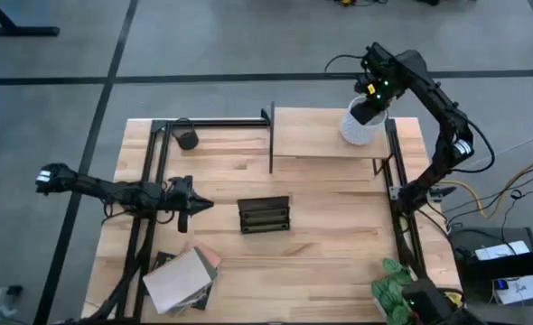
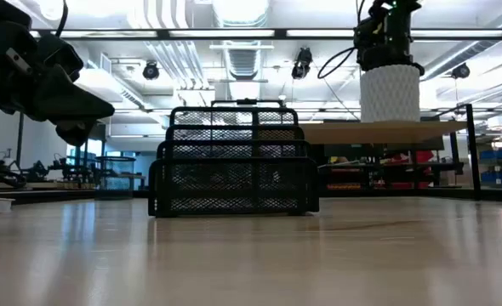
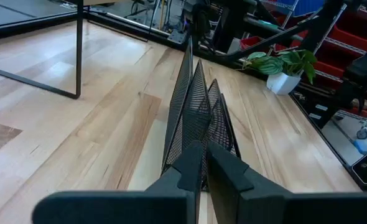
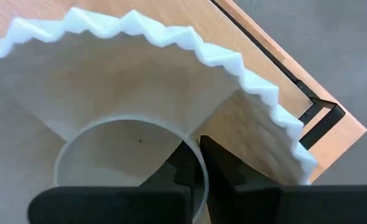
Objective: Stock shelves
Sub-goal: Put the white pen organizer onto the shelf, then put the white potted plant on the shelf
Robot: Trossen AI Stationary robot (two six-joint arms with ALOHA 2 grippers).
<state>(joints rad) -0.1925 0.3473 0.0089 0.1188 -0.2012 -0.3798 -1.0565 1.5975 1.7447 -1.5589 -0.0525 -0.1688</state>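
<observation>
The shelves (image 1: pixel 316 135) stand at the table's far right: a pale board on a thin black frame. A white, ribbed vase (image 1: pixel 361 126) with a zigzag rim stands at the board's right end, its base at the board (image 2: pixel 404 127) in the low view. My right gripper (image 1: pixel 368 106) reaches into its top from above and is shut on it. My left gripper (image 1: pixel 205 206) hovers shut over the table's left half. It points at the dark mesh rack (image 1: pixel 264 215) and holds nothing. My right gripper pinches the rim of the vase's clear inner tube (image 4: pixel 193 144) between its two fingers, one inside the tube and one between the tube and the white outer wall. The fingers come from above, pointing down. The vase stands upright with its base at the shelf board.
A black cup (image 1: pixel 187 138) stands at the far left. A stack of books (image 1: pixel 181 280) lies near the front left edge. A green potted plant (image 1: pixel 393 284) stands at the front right. The mesh rack sits mid-table, just beyond my left gripper's fingertips (image 3: pixel 196 158).
</observation>
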